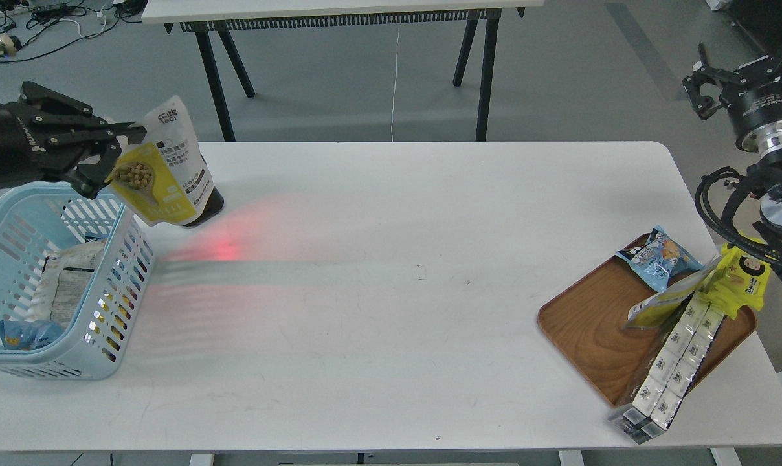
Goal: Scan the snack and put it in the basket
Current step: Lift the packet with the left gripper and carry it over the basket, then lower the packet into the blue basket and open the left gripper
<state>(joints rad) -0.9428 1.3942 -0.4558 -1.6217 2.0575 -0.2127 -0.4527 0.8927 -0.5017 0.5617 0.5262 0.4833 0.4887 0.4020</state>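
My left gripper (116, 152) is shut on the snack (161, 168), a small yellow pouch with pictured round nuts and a white-grey text panel. It hangs tilted in the air by the far right corner of the basket (116, 310), a light blue slotted one on the table's left end with several packets inside. My right gripper (721, 81) is raised off the table's far right side, its fingers spread and empty.
A red scanner glow (226, 249) lies on the white table (391, 323), with a dark round object (210, 207) behind the pouch. A brown wooden tray (592, 323) at the right holds a blue bag (659, 255), a yellow cartoon-face packet (744, 275) and a long boxed pack (669, 362).
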